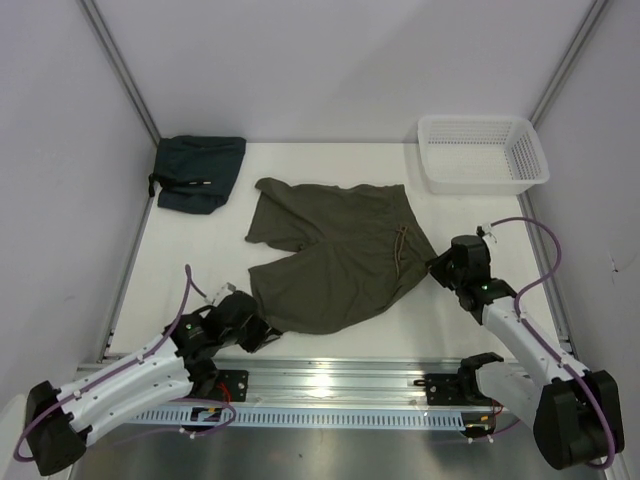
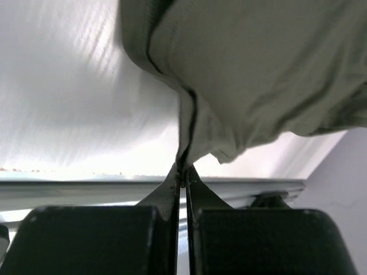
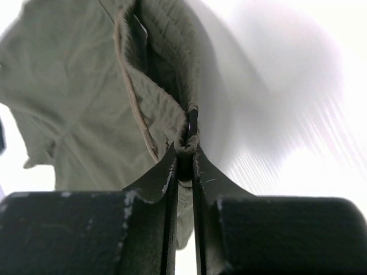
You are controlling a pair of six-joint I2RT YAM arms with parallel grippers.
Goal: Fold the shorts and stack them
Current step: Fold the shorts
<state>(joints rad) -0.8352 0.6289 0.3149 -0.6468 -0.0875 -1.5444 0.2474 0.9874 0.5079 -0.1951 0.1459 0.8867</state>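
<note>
The olive-green shorts [image 1: 335,255] lie spread on the white table, waist to the right with a brownish drawstring [image 1: 400,250]. My left gripper [image 1: 250,322] is shut on the near-left leg hem of the shorts [image 2: 258,74]; the cloth is pinched between its fingertips [image 2: 172,183]. My right gripper [image 1: 440,264] is shut on the waistband at the right edge of the shorts [image 3: 74,91], with the drawstring [image 3: 133,97] running just left of the pinch.
A folded dark teal garment [image 1: 198,172] lies at the back left of the table. A white mesh basket [image 1: 482,152] stands at the back right. A metal rail [image 1: 330,385] runs along the near edge. Walls close both sides.
</note>
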